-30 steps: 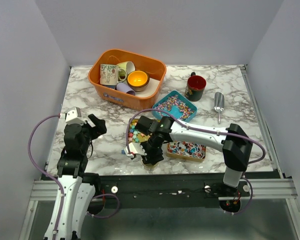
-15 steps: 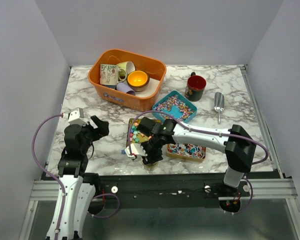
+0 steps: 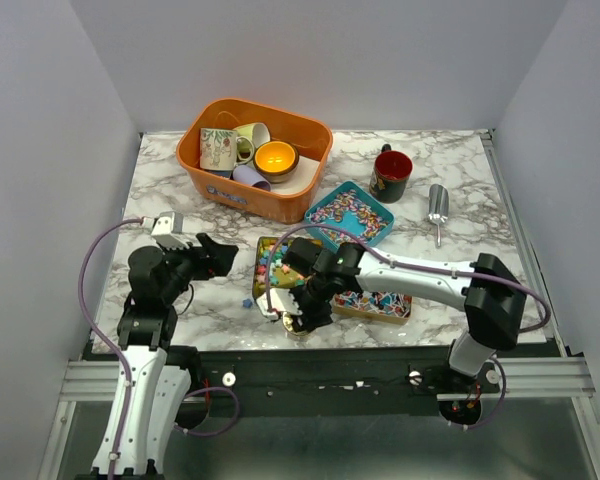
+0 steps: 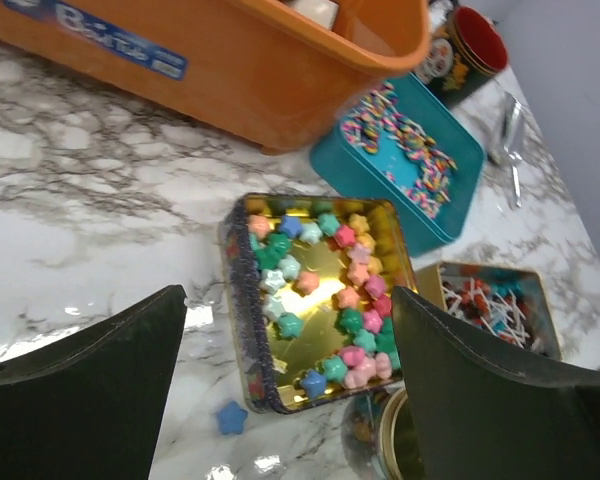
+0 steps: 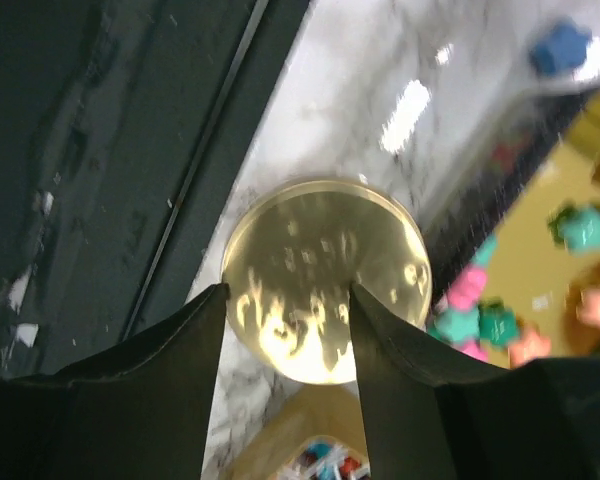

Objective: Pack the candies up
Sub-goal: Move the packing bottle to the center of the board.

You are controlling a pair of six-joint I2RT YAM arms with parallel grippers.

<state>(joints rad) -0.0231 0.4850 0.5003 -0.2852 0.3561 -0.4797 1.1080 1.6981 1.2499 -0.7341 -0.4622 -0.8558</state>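
A gold square tin holds pastel star candies. A teal tin holds confetti-like bits. A third tin holds red, blue and white wrapped pieces. One blue star lies loose on the marble left of the gold tin's front corner. My left gripper is open and empty just left of the gold tin; in its wrist view the tin lies between the fingers. My right gripper is open, hovering over a round gold disc at the table's front edge.
An orange basket with cups stands at the back left. A red-lined dark mug and a metal scoop are at the back right. The dark frame rail runs right beside the disc.
My left gripper has swung right towards the gold tin. My right gripper has stayed over the gold disc. The loose blue star now shows on the marble.
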